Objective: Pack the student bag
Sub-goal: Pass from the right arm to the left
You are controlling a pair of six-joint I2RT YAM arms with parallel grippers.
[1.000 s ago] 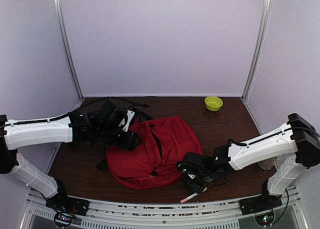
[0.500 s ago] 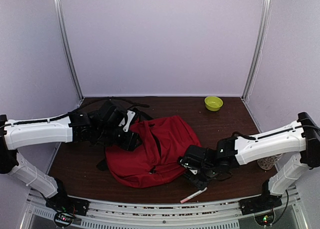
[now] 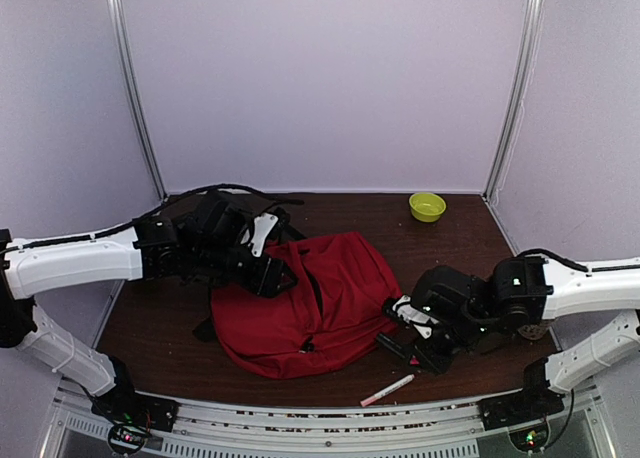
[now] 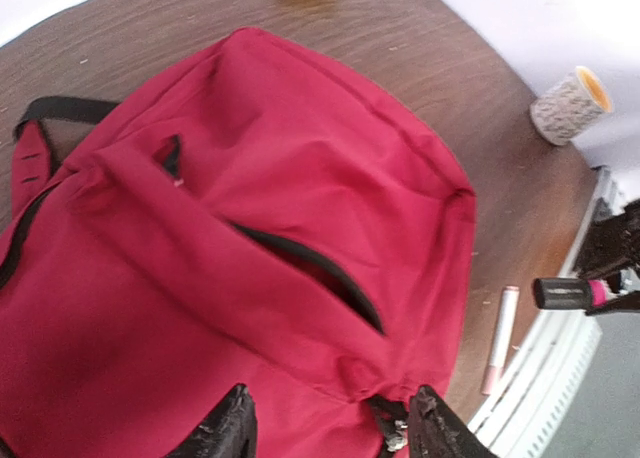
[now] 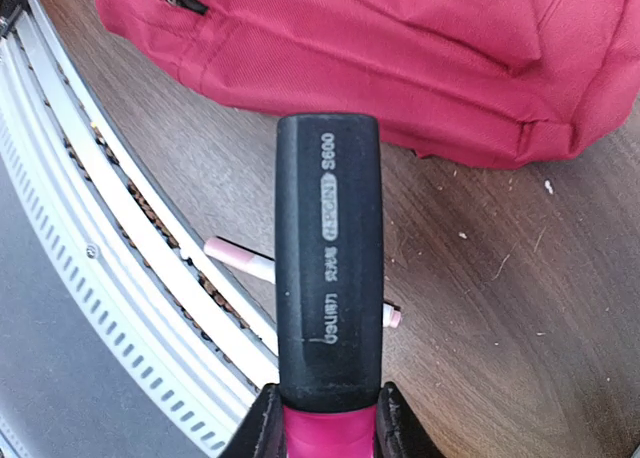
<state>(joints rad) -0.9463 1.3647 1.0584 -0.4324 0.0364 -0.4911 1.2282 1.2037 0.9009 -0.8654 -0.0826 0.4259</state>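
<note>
Fingers of my right claw (image 5: 322, 418) pinched a black-capped pink marker (image 5: 328, 258), its printed lettering readable only from that wrist. Under it lay a pink pen (image 5: 238, 259), with the student bag (image 5: 400, 48) just beyond. Only my left wrist showed my left claw (image 4: 330, 430) spread over the bag's zipper opening (image 4: 310, 268).

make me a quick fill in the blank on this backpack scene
1. The right end effector is shut on a black-capped marker with a ____ body.
2. Exactly ____ pale pink pen lies loose on the brown wooden table.
3. The zipper slit on the dark-red fabric backpack stands ____.
4. The small yellow-green bowl sits toward the robot's ____ side.
Missing words: pink; one; open; right.
</note>
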